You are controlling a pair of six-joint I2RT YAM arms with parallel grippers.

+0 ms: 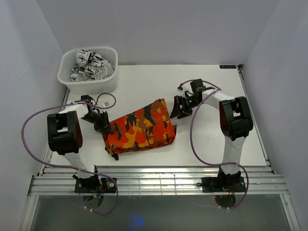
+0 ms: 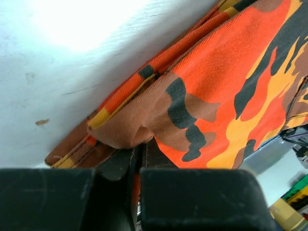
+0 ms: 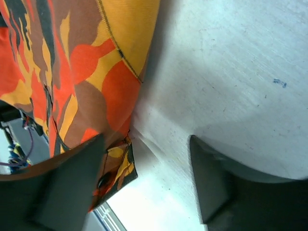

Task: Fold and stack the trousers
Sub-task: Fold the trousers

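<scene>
Both layers must travel together: my left gripper [image 2: 137, 160] clamps an edge of the trousers [image 1: 142, 127], the right gripper [image 3: 144, 178] gapes empty, so I'd lift slowly.

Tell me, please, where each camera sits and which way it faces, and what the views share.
Top external: above and behind the arm bases, looking down on the table, the trousers and a white basket; both arms show whole.
Left wrist: on the left arm, low, facing the trousers' edge; the left gripper shows, pinched on a fold.
Right wrist: on the right arm, facing the table and a trousers corner; the right gripper shows, open.
Shared: all three see the trousers and the table.
</scene>
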